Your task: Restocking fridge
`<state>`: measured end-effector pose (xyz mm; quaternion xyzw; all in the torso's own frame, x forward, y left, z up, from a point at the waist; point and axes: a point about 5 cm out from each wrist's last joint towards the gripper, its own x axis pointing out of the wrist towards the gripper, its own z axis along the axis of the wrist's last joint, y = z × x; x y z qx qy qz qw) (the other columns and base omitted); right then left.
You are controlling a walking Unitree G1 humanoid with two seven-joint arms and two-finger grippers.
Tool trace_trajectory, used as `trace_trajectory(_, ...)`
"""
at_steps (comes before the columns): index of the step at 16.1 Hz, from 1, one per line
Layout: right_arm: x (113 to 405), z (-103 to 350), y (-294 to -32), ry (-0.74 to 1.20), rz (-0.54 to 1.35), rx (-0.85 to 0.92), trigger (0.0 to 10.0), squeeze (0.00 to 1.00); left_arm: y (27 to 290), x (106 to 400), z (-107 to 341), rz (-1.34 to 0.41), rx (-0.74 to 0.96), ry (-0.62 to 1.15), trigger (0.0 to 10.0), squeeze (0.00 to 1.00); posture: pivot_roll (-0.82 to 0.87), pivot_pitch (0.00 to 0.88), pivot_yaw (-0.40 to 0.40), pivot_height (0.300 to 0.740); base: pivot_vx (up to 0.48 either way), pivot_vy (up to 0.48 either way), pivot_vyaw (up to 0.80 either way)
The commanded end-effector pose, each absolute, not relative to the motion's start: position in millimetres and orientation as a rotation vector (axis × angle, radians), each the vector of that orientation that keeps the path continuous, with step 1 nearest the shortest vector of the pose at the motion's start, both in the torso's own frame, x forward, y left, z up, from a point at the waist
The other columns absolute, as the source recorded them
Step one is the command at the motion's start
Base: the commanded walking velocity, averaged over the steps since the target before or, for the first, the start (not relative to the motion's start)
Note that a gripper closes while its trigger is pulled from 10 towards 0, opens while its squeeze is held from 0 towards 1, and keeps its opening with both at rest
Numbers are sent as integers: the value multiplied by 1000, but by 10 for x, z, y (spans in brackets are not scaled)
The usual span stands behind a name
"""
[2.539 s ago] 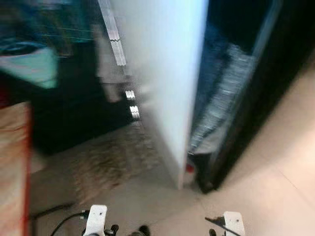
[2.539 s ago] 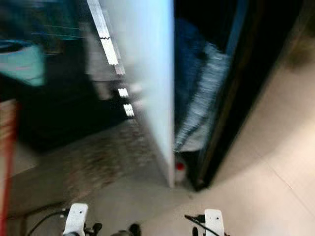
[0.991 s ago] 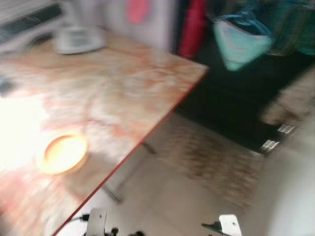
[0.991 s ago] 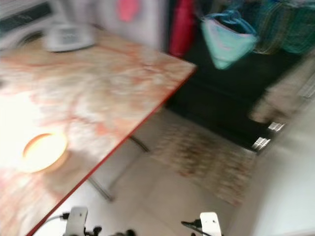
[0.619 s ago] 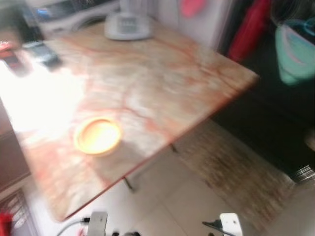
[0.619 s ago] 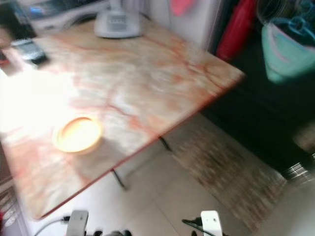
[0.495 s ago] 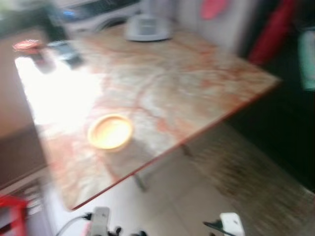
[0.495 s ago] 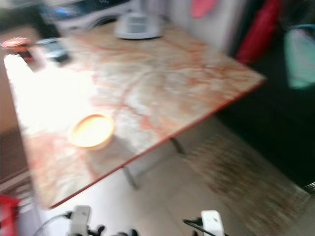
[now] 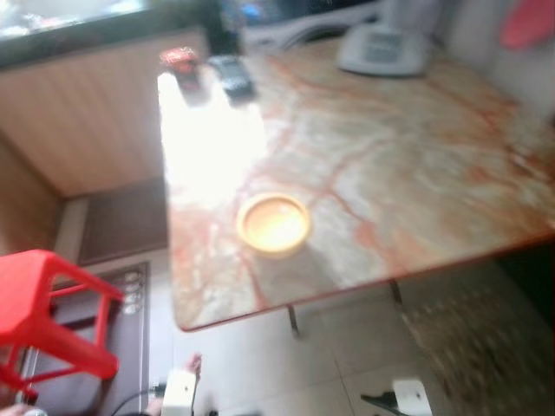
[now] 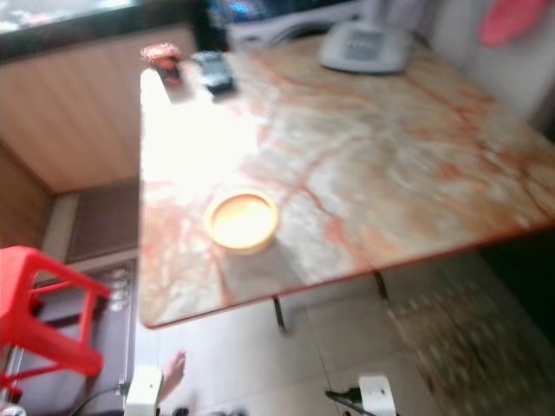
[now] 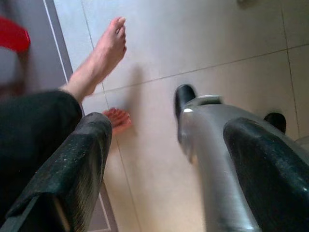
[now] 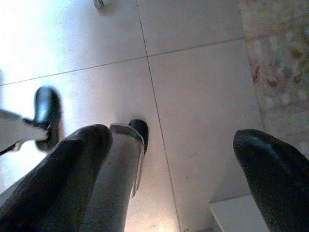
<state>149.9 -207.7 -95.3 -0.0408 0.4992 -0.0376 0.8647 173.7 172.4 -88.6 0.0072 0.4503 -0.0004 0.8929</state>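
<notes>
A marble-patterned table (image 9: 416, 199) with a red edge stands before me. On it sit a yellow bowl (image 9: 273, 224), a dark remote-like object (image 9: 231, 76), a small red item (image 9: 179, 59) and a white appliance (image 9: 381, 48) at the far side. Both arms hang low by my legs. My left gripper (image 11: 164, 159) is open above the tiled floor, holding nothing. My right gripper (image 12: 169, 164) is open too, with bare tiles between its fingers.
A red plastic stool (image 9: 48, 316) stands at the left near a wooden counter front (image 9: 87, 121). A person's bare foot (image 11: 104, 53) and dark trouser leg (image 11: 29, 130) are close to my left gripper. A patterned rug (image 12: 275, 63) lies at the right.
The camera has swung left, away from the open fridge and over to the table. The stool and counter have come into view. Both arms still hang low.
</notes>
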Motion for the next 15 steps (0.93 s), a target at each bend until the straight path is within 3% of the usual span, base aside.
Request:
trace_trajectory(1, 1462, -977, -2023, 1058, -80, -59, 10000, 0, 1777, 1701, -899, -10, 41, 949, 10000, 0, -99, 144, 44, 740, 0, 0, 0)
trace_trajectory(8, 1451, -980, -2016, 1052, -66, -62, 10000, 0, 1860, 1684, -891, 30, 40, 928, 10000, 0, -79, 127, 53, 740, 0, 0, 0)
trace_trajectory(15, 1446, -982, -2008, 1046, -71, -57, 10000, 0, 1863, 1683, -889, 29, 40, 922, 10000, 0, -75, 148, 51, 740, 0, 0, 800)
